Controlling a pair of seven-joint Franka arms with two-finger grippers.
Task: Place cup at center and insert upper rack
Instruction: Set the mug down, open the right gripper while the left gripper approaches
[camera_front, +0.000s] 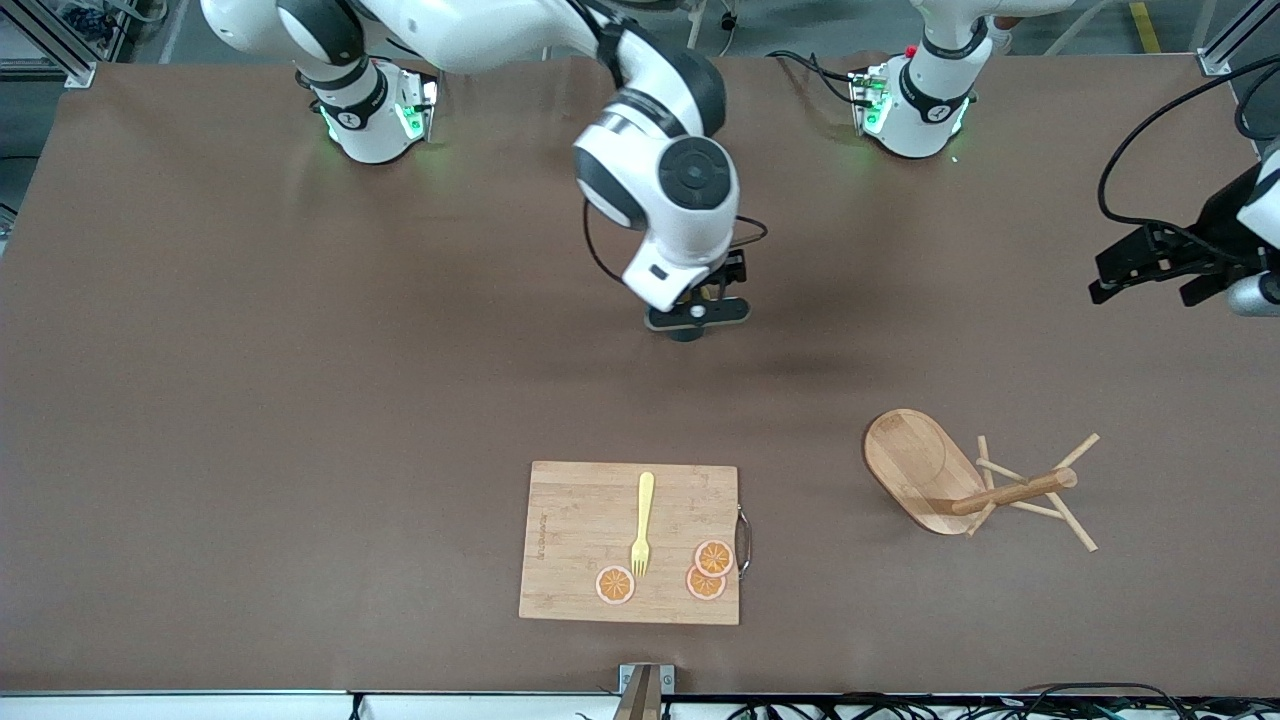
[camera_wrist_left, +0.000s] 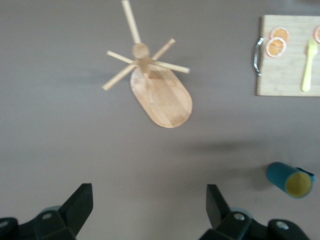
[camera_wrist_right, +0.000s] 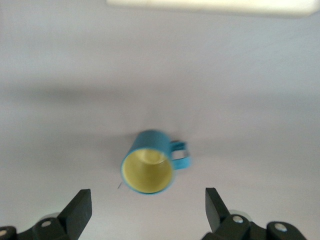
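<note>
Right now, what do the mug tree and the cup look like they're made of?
Mug tree: light wood, probably bamboo, with visible grain and a smooth finish. Cup: teal outside, yellow inside, smooth and even in colour; possibly glazed ceramic or plastic, can't tell which.

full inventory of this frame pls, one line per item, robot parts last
cup: 1, teal outside, yellow inside, upright on the table under the right hand, not held
upper rack: 1, light wood, standing on its base toward the left arm's end of the table
cutting board: 1, bamboo with a metal handle, near the front camera's edge
fork: 1, yellow, on the board
orange slices: 3, orange, on the board by the fork's tines
table: 1, brown
right hand: open, over the cup
left hand: open, waiting above its end of the table
</note>
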